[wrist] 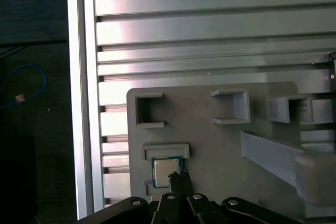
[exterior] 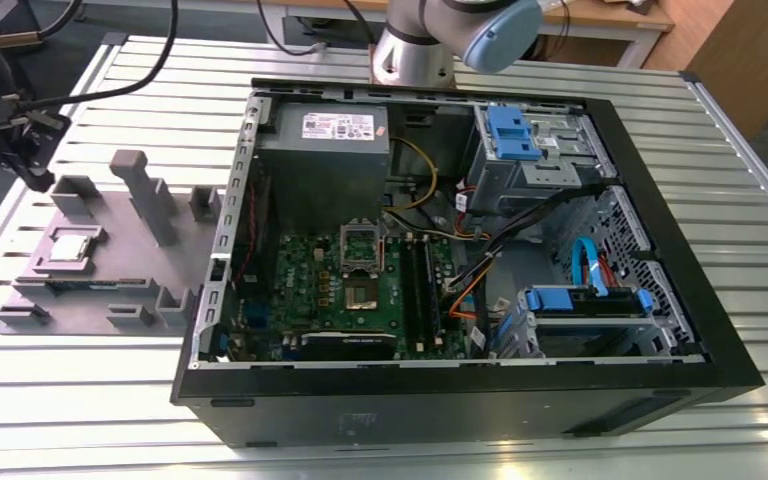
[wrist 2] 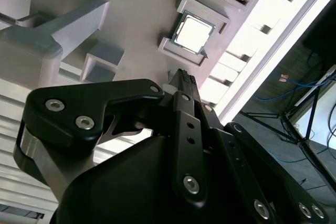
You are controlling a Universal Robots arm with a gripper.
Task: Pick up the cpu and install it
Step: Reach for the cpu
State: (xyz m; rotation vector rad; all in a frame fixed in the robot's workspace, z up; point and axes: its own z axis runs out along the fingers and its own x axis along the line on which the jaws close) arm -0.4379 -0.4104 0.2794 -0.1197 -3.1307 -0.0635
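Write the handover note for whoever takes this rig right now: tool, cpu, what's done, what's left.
Tool: shut, holding nothing, poised over the matte grey plastic fixture plate, close to the chip.
Cpu: the small square silvery-topped cpu chip lies flat in its nest on that plate, outside the open black computer case.
Socket: on the green motherboard inside the case.
Done: nothing yet; chip not picked up.
Left: pickup and install.

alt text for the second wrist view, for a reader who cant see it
A silvery cpu lies flat in a square recess of a grey fixture plate, with the black gripper poised close to it in the foreground. A slatted aluminium table lies beyond the plate.
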